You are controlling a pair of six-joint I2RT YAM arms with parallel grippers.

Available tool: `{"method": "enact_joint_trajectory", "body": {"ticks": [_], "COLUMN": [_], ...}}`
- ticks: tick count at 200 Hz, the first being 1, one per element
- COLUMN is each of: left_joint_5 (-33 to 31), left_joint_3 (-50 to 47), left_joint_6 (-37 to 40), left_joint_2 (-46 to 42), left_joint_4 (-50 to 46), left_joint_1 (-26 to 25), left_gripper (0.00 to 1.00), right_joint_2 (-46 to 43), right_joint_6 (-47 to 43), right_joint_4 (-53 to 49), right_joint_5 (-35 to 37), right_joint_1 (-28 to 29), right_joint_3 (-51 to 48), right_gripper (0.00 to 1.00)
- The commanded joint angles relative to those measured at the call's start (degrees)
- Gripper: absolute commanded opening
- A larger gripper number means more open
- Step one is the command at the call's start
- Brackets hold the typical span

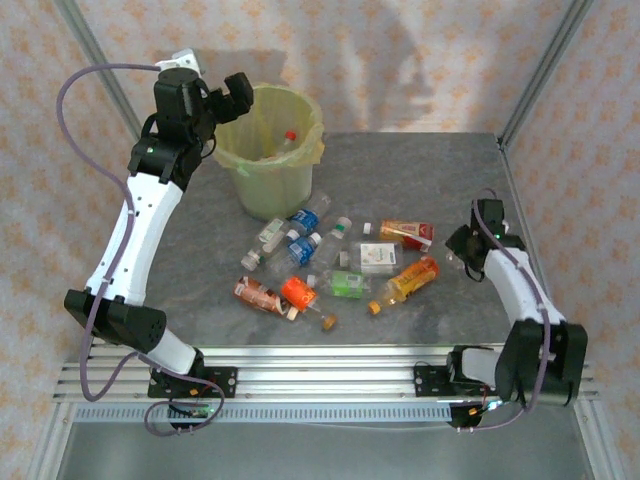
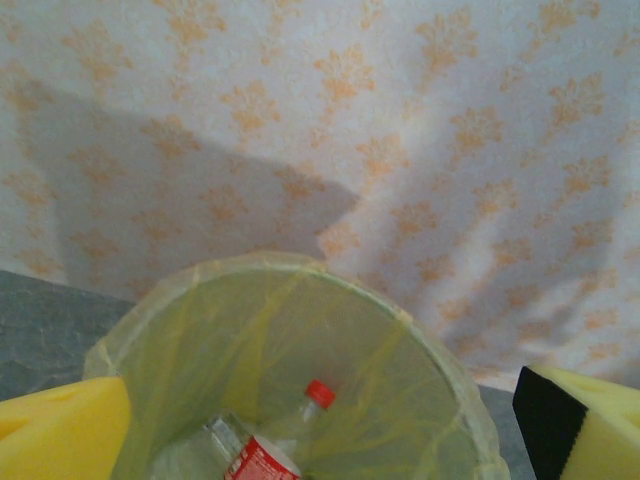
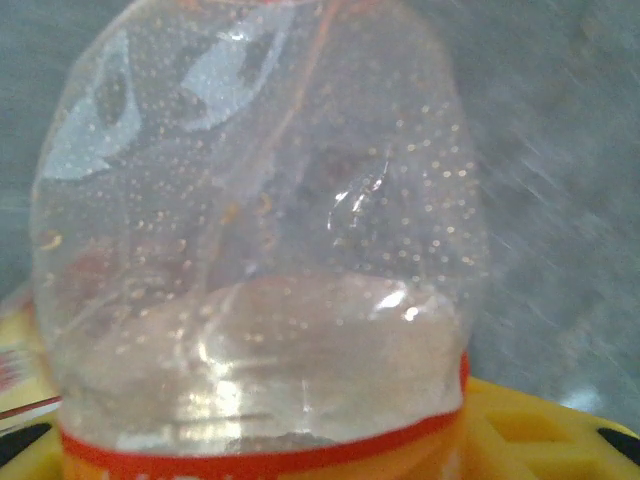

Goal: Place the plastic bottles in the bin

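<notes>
Plastic bottles lay loose in a heap near the middle of the table, toward its 6 o'clock edge. None stood upright, and the nearest lay close by the bin's base. At 3 o'clock of the heap the right gripper sat low over the tabletop, probably placed to take a bottle from the pile's outer edge.

Its wrist camera gave what the overhead one could not: a dented clear bottle with an orange-red label sat right up against the lens, between the yellow pads. Whether the pads were pressing on it or only flanking it I could not tell, nor which bottle of the heap it was.

Farther back, at 11 o'clock, stood the bin. The left gripper hung at its 10 o'clock rim, jaws spread wide and holding nothing, a pose that would fit a drop over the opening. From overhead a red-capped bottle showed inside. The left wrist camera looked down into the bag and showed that bottle lying deep against the liner.
</notes>
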Motion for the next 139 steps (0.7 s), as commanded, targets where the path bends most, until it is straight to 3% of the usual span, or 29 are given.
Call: {"method": "enact_joint_trajectory", "body": {"ticks": [1, 59, 93, 139], "left_joint_5": [5.43, 20.23, 25.91, 35.78], "left_joint_3": [0.72, 3.13, 8.68, 20.11], "left_joint_6": [-3.77, -11.29, -10.32, -5.73], "left_joint_2": [-0.97, 2.46, 6.74, 15.33], "left_joint_4": [-1.76, -0.6, -3.38, -10.84], "left_joint_1": [0.06, -1.83, -6.56, -11.96], "left_gripper": [1.0, 1.0, 1.0, 1.0], "right_joint_2": [-4.35, -6.89, -3.28, 6.38], "right_joint_6": [-3.35, -10.25, -13.7, -17.04], "right_joint_4": [4.14, 16.45, 23.35, 24.5], "right_joint_5": [-4.7, -11.98, -13.94, -16.38], "right_joint_1": [2.64, 16.26, 23.8, 31.07], "right_joint_3": [3.32, 6.78, 9.93, 19.17], "right_gripper": [0.36, 0.38, 0.4, 0.41]}}
